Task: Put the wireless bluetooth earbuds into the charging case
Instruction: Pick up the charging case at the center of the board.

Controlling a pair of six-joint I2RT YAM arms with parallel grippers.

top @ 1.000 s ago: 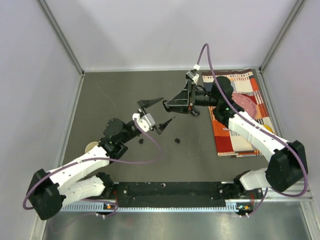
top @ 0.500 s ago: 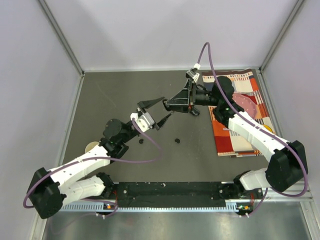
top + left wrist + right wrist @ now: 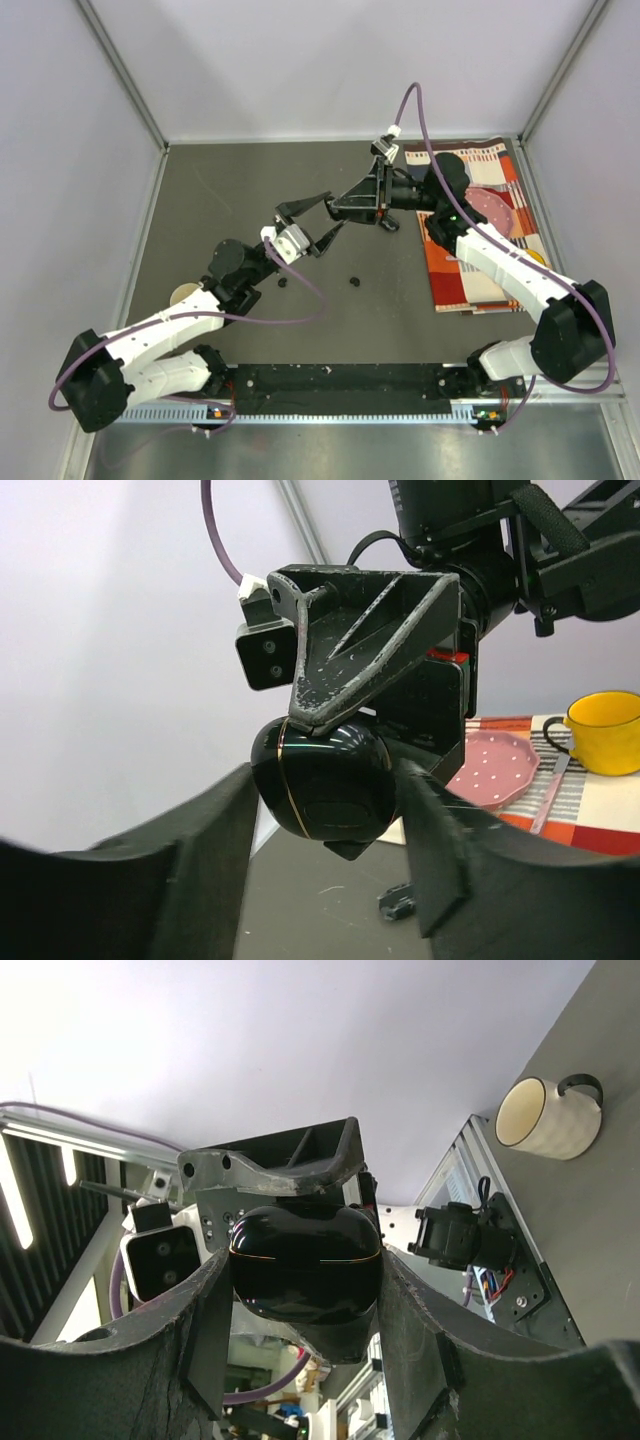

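The right gripper [image 3: 305,1295] is clamping the case [image 3: 322,780] in mid-air, jaws about half open. The left gripper [image 3: 325,820] is closing on the same case across its other sides, jaws likewise half open.

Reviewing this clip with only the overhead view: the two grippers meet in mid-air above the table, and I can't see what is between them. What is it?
Observer: A glossy black case, pinched by the right gripper; the wrist cameras show it clearly.
Operator: Is its lid open?
Observer: No. The right wrist view shows it shut, with a thin gold seam running across it.
Operator: And the left gripper?
Observer: The left gripper straddles the case's other two sides; whether it presses them, I cannot tell.
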